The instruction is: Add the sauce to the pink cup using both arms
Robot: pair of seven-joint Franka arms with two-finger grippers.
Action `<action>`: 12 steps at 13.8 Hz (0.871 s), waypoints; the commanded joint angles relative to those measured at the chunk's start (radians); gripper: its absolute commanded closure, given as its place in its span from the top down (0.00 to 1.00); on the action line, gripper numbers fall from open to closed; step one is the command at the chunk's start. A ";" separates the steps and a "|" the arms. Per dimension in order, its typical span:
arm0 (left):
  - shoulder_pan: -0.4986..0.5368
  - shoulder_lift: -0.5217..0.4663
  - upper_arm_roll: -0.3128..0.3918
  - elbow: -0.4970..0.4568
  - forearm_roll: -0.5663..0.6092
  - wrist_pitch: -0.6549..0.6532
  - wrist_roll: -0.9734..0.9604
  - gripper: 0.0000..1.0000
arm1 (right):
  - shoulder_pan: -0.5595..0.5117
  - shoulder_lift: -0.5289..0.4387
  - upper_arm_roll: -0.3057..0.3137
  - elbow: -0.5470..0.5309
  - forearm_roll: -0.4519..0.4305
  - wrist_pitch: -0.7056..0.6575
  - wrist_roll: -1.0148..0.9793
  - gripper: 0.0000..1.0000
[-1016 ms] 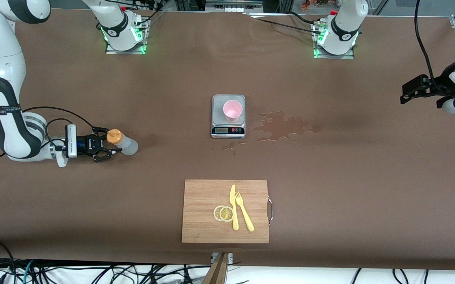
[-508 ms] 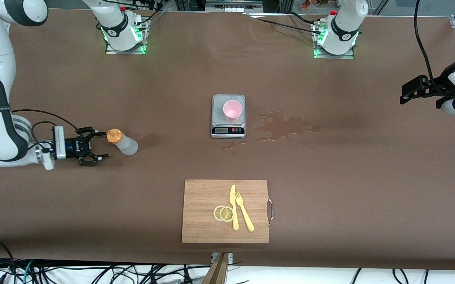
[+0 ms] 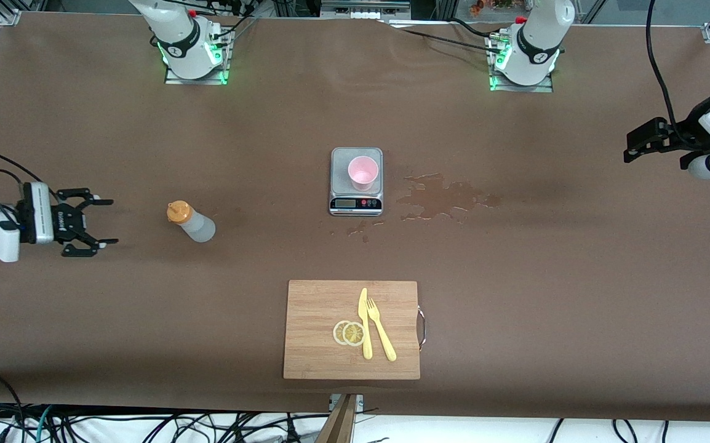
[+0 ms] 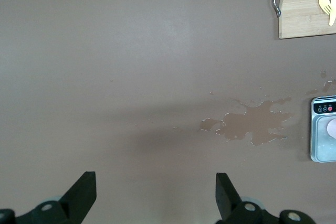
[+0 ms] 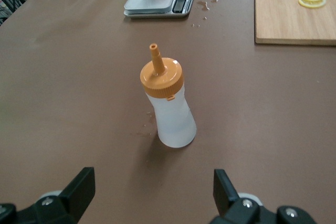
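Moved: right gripper (image 3: 93, 223) pulled back, fingers spread, from translucent whitish squeeze bottle with orange nozzle cap (image 3: 192, 223), left upright just ahead.
Cup: pale-pink plastic tumbler (image 3: 363, 173) on grey scale (image 3: 356, 200), well past bottle.
Left gripper (image 4: 156, 192): waiting, spread wide, over bare table near brown spill (image 4: 252, 124).
Risk: bottle seemingly leaning; clumsy re-approach could topple it.

Robotics lab: 2 bolted arm bases (image 3: 194, 58), loose cables (image 3: 146, 427).
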 commanded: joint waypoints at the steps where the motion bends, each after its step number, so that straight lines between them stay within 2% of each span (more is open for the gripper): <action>1: 0.002 -0.001 -0.002 0.003 -0.001 -0.010 -0.008 1.00 | 0.057 -0.118 0.007 -0.034 -0.126 0.034 0.170 1.00; 5: 0.002 -0.001 -0.002 0.003 -0.001 -0.010 -0.008 1.00 | 0.155 -0.288 0.005 -0.080 -0.247 0.048 0.569 1.00; 12: 0.002 -0.001 -0.002 0.003 -0.001 -0.012 -0.008 1.00 | 0.319 -0.495 -0.015 -0.109 -0.376 0.056 1.327 1.00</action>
